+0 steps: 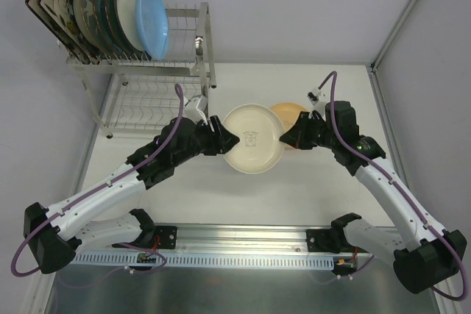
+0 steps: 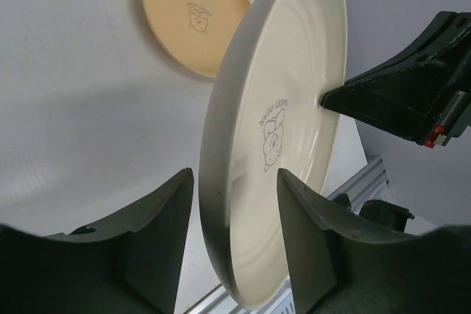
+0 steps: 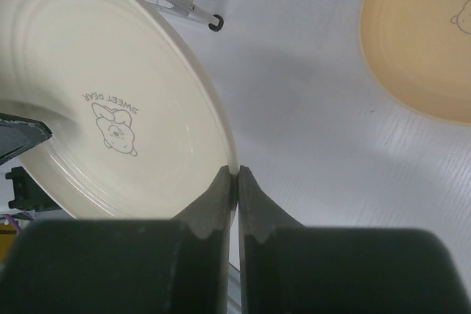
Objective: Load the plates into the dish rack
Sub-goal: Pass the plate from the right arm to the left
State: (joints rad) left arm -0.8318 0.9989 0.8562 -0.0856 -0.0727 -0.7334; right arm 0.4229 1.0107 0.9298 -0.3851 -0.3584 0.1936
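Though unclear from above, right hand (image 3: 237, 173) tight on cream plate (image 3: 118, 56) rim.

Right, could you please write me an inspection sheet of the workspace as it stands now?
Surface: white table, no spills seen.
Job's things: cream plate held up on edge between the arms; pale yellow plate flat on the table; dish rack with a row of plates upright on its top tier, nothing seen on the lower tier.
Clutter: nothing seen.
Grippers: right gripper, fingers shut on the cream plate's rim; left gripper, fingers straddle the opposite rim, clamping unclear.
Cables: purple cables along both arms, apart from the plates.
Surroundings: pale walls; metal rail at the near edge.
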